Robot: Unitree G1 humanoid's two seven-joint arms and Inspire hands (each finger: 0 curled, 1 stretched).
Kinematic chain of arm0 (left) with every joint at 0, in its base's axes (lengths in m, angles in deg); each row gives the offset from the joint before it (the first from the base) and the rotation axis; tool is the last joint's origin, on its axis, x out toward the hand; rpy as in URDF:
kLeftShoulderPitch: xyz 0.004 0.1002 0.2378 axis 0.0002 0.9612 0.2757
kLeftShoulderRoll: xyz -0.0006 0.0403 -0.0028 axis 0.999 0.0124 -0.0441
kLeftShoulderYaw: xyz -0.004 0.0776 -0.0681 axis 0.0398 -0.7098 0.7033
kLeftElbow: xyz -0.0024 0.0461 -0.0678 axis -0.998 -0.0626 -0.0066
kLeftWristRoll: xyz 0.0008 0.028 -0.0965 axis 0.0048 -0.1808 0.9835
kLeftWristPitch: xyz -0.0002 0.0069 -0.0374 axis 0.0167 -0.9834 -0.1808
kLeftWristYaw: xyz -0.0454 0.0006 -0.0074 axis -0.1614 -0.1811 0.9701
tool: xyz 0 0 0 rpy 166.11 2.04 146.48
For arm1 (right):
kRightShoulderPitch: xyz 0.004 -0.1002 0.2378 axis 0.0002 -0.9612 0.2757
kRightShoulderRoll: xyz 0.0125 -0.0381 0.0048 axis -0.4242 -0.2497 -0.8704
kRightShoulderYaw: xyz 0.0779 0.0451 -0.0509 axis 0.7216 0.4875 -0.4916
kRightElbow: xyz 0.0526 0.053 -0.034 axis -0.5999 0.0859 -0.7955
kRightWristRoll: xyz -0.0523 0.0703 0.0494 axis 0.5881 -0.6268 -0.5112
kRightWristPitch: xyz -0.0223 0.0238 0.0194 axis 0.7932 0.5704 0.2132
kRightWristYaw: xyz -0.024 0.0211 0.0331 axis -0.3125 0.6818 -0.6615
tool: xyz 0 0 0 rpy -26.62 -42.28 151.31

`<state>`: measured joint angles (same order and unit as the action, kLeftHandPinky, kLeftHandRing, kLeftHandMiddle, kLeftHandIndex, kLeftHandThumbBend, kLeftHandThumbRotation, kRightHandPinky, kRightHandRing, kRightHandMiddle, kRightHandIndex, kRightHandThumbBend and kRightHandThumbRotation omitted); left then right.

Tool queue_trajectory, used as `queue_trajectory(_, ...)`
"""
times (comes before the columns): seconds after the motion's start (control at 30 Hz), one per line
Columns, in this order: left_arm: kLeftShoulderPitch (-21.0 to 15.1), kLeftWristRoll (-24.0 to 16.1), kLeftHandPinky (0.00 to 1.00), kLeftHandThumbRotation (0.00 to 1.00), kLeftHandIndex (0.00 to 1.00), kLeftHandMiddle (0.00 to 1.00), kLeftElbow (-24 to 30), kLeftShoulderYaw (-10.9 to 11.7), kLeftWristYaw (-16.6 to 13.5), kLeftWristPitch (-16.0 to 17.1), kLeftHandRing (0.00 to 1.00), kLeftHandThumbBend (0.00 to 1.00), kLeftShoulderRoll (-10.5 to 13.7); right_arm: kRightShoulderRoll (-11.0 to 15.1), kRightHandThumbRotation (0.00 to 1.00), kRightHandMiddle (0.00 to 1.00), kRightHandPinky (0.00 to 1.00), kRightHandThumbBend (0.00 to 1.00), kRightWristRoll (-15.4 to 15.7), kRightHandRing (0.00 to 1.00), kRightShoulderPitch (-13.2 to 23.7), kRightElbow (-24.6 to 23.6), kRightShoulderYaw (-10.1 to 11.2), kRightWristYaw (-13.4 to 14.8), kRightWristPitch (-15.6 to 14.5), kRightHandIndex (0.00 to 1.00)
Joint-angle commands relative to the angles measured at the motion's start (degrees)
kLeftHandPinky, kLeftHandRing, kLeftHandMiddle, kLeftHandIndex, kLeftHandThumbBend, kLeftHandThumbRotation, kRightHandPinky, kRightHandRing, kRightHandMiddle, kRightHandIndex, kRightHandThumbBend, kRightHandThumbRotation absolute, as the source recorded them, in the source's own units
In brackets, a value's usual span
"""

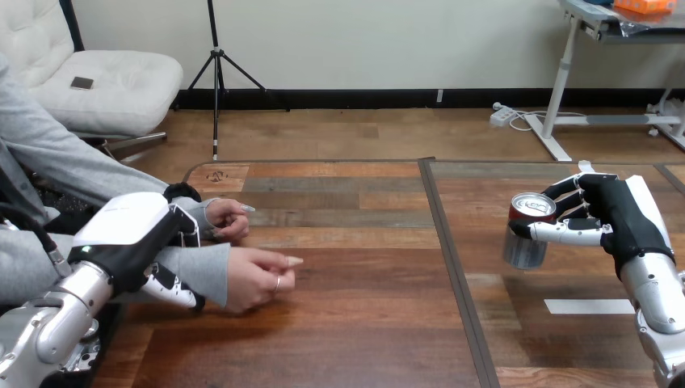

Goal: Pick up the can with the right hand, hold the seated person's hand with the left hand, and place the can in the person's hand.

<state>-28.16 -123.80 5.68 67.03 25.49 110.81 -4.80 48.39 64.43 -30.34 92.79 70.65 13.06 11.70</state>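
Note:
A silver can (523,246) stands upright at the table's right, and my right hand (622,214) is shut on it, fingers round its far side and thumb across its front. I cannot tell whether the can rests on the wood. At the left, my left hand (133,230) lies over the person's grey-sleeved wrist (202,271). Its thumb (174,293) is curled under the sleeve and its fingers reach over the far side. The person's near hand (258,279) lies loosely curled on the table just past my left hand. Their other hand (230,218) rests behind it.
A dark seam (448,259) runs front to back across the wooden table (363,323) between the two hands. A strip of white tape (588,306) lies on the table just in front of my right hand.

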Motion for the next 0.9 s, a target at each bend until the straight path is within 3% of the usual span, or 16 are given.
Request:
queue_trajectory(0.0, -2.5, 2.0, 0.15, 0.00, 0.28, 0.27, 5.2, 3.1, -2.2, 2.1, 0.20, 0.69, 1.0, 0.7, 0.00, 0.42, 0.35, 0.77, -1.4, 0.38, 3.4, -3.3, 1.0, 0.0, 1.5, 0.45)
queue_trajectory(0.87, -1.3, 4.8, 0.14, 0.00, 0.26, 0.25, 12.6, 6.5, 1.9, 0.4, 0.18, 0.71, 0.7, 0.1, 0.00, 0.43, 0.37, 0.77, -1.5, 0.40, 3.8, -3.7, 0.9, 0.2, 0.7, 0.46)
